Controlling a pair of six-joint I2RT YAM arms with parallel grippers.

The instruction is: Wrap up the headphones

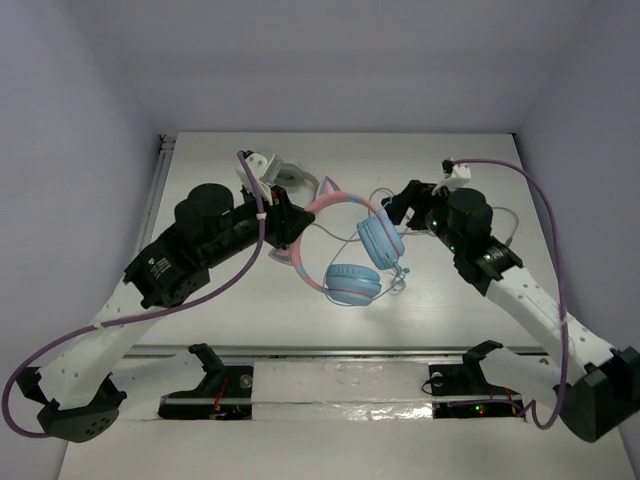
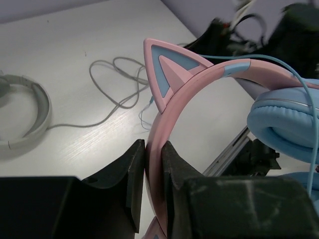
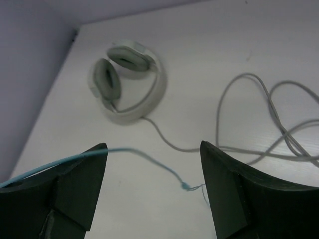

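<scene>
Left gripper [image 2: 152, 147] is clamped narrow on the pink headband of the cat-eared over-ear headphones [image 1: 380, 240], the band pinched upright between both black fingers [image 2: 133, 184]. A pink-and-blue cat ear [image 2: 169, 69] stands just above the grip. The padded light-blue ear cups [image 2: 281, 124] hang off to its right. From overhead, the headphones hang above the white table [image 1: 450, 310] between the two arms, nearer the left tool.

Right gripper [image 3: 153, 149] is spread wide and holds nothing. A thin light-blue cable [image 3: 144, 155] crosses the gap, running from its left finger to a small knot below centre. Ahead of it and to the left lies a grey-white headset [image 3: 127, 82] flat on the table. That headset's loose grey cord [image 3: 249, 114] loops away ahead and to the right.
</scene>
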